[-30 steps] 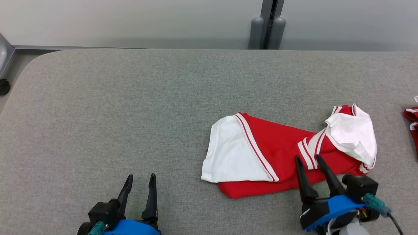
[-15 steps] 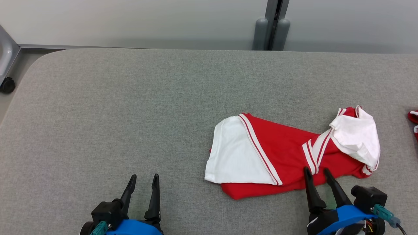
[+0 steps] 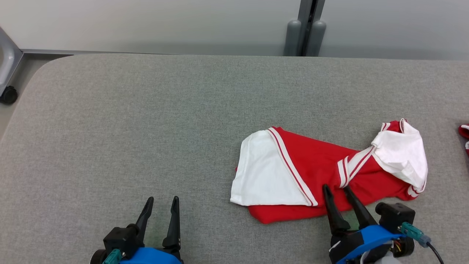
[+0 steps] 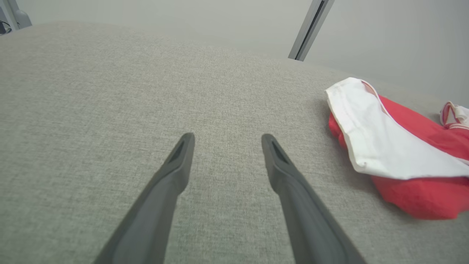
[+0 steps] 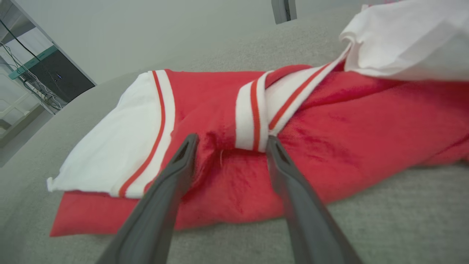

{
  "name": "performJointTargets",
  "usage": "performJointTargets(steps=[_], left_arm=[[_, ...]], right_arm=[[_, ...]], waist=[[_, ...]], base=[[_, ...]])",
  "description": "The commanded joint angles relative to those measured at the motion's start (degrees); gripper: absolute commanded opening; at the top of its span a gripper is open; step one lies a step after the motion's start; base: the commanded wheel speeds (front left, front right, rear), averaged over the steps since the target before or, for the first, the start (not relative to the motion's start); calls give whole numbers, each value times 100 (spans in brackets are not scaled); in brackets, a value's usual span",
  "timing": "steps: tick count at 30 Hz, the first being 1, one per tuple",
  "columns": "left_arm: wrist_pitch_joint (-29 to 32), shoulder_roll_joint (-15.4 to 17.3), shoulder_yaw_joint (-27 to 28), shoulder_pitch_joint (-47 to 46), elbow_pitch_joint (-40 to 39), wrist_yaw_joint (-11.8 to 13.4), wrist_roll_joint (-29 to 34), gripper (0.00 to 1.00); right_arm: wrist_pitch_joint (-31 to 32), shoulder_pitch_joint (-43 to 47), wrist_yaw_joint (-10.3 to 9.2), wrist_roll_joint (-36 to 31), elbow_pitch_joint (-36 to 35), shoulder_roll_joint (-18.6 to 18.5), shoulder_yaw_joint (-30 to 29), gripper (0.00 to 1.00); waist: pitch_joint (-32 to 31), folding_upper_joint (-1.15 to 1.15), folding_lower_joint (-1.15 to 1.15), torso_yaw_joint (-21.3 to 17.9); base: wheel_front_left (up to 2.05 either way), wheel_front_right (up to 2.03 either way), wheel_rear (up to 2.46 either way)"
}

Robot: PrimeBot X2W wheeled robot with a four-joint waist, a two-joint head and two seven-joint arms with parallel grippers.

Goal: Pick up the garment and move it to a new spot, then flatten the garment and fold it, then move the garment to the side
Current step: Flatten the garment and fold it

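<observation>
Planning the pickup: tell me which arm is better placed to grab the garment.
Right, probably. The right gripper stands open with its fingertips at the near red edge of the garment, beside a striped band. The left gripper is open but over bare table, away from it.

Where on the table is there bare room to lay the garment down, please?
The widest bare patch of the table lies left of the garment, ahead of the open left tool. A bare strip runs between the garment and the far edge. The right is crowded: garment, right tool at its near edge, another red cloth.
</observation>
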Motion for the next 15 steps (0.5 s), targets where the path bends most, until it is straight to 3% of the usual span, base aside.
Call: performJointTargets(steps=[1, 2, 3, 9, 15], left_arm=[[-25, -2, 19, -59, 11, -12, -11, 100], [-25, -2, 25, -48, 18, -1, -19, 100], [-25, -2, 29, -41, 18, 0, -26, 100], [-25, -3, 28, -39, 8, 2, -44, 100], [-26, -3, -162, -222, -8, -3, -99, 100]], right_arm=[[-16, -112, 0, 22, -19, 4, 17, 36], [-16, -150, 0, 5, -45, 3, 36, 13], [-16, -197, 0, -10, -78, 4, 58, 0], [-16, -672, 0, 50, -211, -23, 162, 0], [-15, -2055, 0, 82, 290, -256, 138, 0]], waist=[[5, 0, 0, 10], [13, 0, 0, 16], [24, 0, 0, 23], [125, 0, 0, 54], [326, 0, 0, 229]], base=[[0, 0, 0], [0, 0, 0], [0, 0, 0], [0, 0, 0], [0, 0, 0]])
